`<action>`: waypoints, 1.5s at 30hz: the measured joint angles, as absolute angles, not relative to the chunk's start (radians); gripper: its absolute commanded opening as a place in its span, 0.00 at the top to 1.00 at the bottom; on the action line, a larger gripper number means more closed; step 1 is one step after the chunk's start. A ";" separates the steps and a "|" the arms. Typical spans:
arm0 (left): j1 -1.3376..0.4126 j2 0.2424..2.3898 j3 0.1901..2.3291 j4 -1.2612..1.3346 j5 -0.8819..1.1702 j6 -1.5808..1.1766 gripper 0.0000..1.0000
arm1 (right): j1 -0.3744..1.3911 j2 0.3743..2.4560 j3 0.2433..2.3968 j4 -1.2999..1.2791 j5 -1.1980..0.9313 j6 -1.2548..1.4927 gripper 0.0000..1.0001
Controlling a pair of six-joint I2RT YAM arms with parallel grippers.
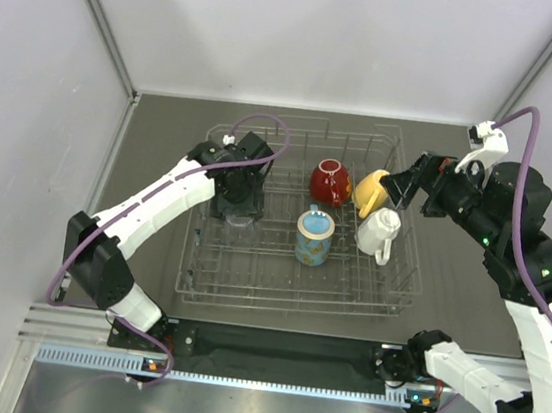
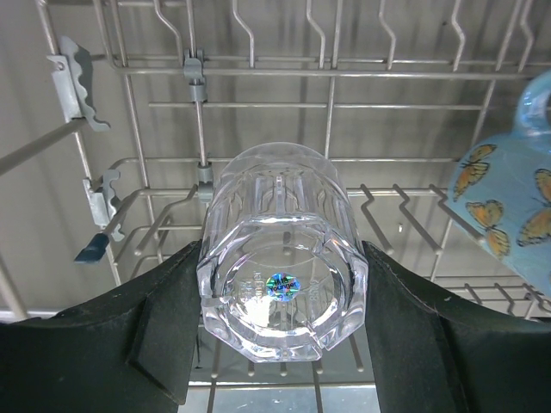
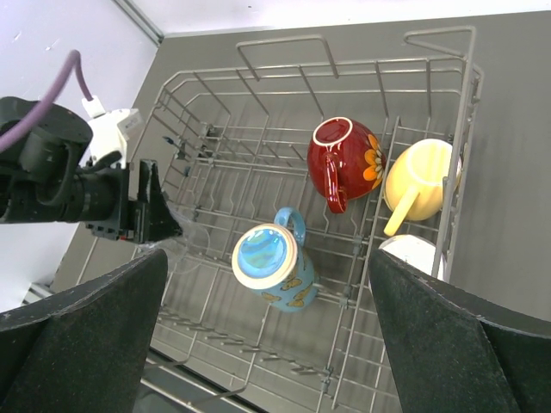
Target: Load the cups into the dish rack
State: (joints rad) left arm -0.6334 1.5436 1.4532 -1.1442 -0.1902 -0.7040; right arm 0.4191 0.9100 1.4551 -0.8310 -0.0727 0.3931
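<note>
Pinched between the two black fingers of the left gripper: a clear glass, base toward the wrist camera, low in the left part of the wire dish rack. Touching the wires or not, impossible to tell. Above the rack's right edge: the right gripper, spread wide, holding nothing. Inside the rack: red mug toward the far side; yellow mug just right of it; white mug nearer, by the right wall; blue butterfly mug near the middle, tilted.
</note>
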 measured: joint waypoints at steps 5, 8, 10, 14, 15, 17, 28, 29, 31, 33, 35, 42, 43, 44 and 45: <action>-0.630 1.550 1.420 -1.114 -0.175 -0.704 0.94 | 0.419 0.910 1.455 -0.831 -0.073 0.393 0.00; -0.628 1.550 1.399 -1.096 -0.173 -0.704 0.88 | 0.419 0.910 1.455 -0.833 -0.073 0.393 0.00; -0.628 1.551 1.386 -1.080 -0.168 -0.707 0.78 | 0.419 0.910 1.455 -0.834 -0.073 0.393 0.00; -0.627 1.551 1.374 -1.059 -0.162 -0.708 0.53 | 0.419 0.910 1.454 -0.840 -0.073 0.393 0.00; -0.627 1.551 1.372 -1.057 -0.162 -0.708 0.53 | 0.419 0.910 1.453 -0.841 -0.073 0.393 0.00; -0.627 1.551 1.372 -1.056 -0.162 -0.709 0.43 | 0.419 0.910 1.453 -0.844 -0.073 0.393 0.00; -0.624 1.540 1.372 -1.084 -0.181 -0.735 0.02 | 0.419 0.910 1.453 -0.857 -0.075 0.395 0.00; -0.624 1.533 1.372 -1.088 -0.181 -0.738 0.02 | 0.419 0.910 1.453 -0.857 -0.075 0.396 0.00; -0.623 1.514 1.377 -1.102 -0.182 -0.743 0.02 | 0.419 0.910 1.452 -0.858 -0.076 0.396 0.00; -0.623 1.496 1.394 -1.121 -0.182 -0.749 0.02 | 0.419 0.910 1.448 -0.858 -0.076 0.396 0.00; -0.623 1.480 1.421 -1.131 -0.181 -0.755 0.02 | 0.419 0.910 1.446 -0.862 -0.075 0.396 0.00; -0.623 1.404 1.506 -1.101 -0.139 -0.770 0.02 | 0.419 0.870 1.397 -0.860 -0.019 0.396 0.00; -0.623 1.385 1.505 -1.087 -0.123 -0.776 0.01 | 0.419 0.856 1.383 -0.857 -0.005 0.396 0.00; -0.623 1.361 1.500 -1.058 -0.104 -0.784 0.01 | 0.419 0.836 1.364 -0.859 0.013 0.396 0.00; -0.622 1.338 1.492 -1.030 -0.089 -0.788 0.01 | 0.419 0.815 1.343 -0.860 0.030 0.396 0.00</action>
